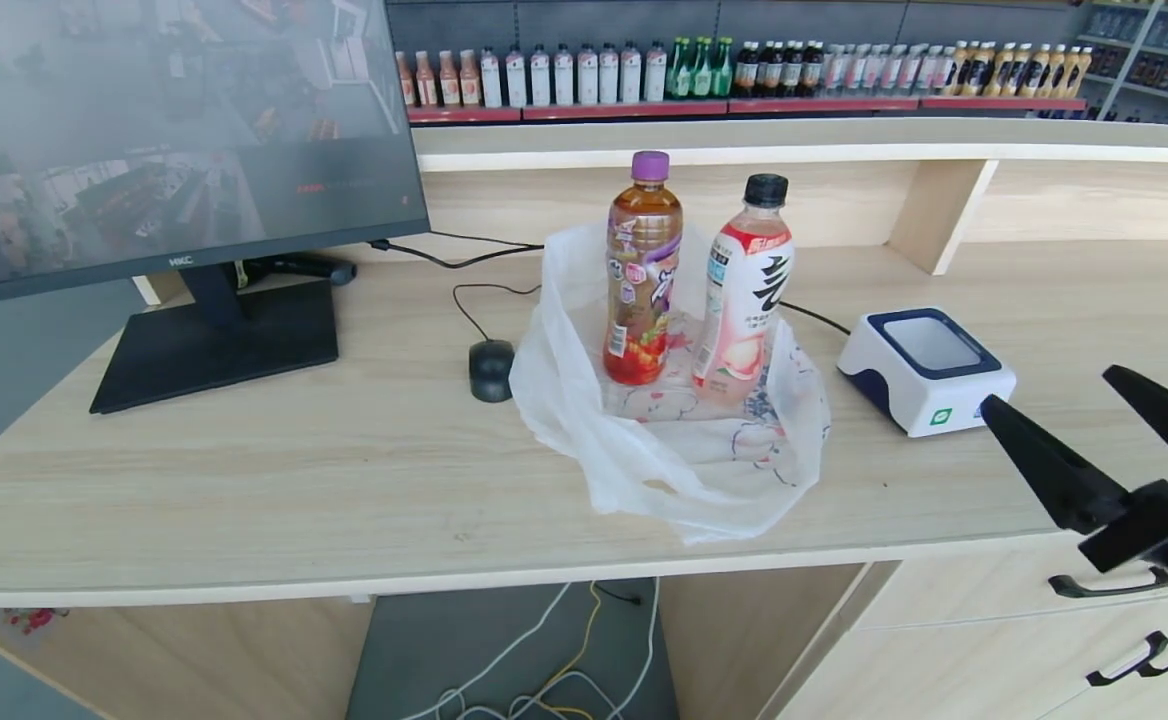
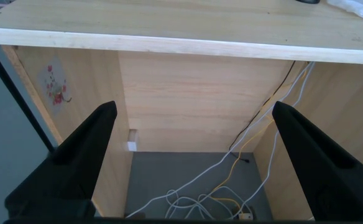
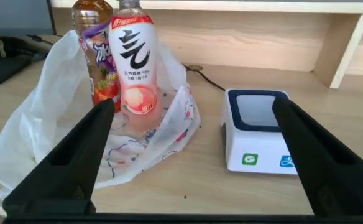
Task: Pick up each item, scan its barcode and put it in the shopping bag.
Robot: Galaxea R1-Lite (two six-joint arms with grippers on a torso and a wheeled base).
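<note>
Two bottles stand upright in the open white shopping bag [image 1: 584,440] [image 3: 38,137] at the middle of the counter: a brown tea bottle [image 1: 642,270] [image 3: 96,56] with a purple cap and a pink peach-drink bottle [image 1: 745,290] [image 3: 133,65] with a black cap. To their right sits the white-and-blue barcode scanner [image 1: 924,368] [image 3: 259,130]. My right gripper [image 1: 1074,410] [image 3: 194,109] hangs open at the counter's front right, apart from everything. My left gripper [image 2: 194,109] is open in front of the counter edge, facing the space under the desk.
A monitor [image 1: 164,130] on a black stand fills the left back of the counter [image 1: 244,470], with a black mouse [image 1: 491,369] and cables near the bag. A raised wooden ledge runs behind. Drawers [image 1: 1044,640] sit under the right side; loose cables [image 2: 219,193] lie under the desk.
</note>
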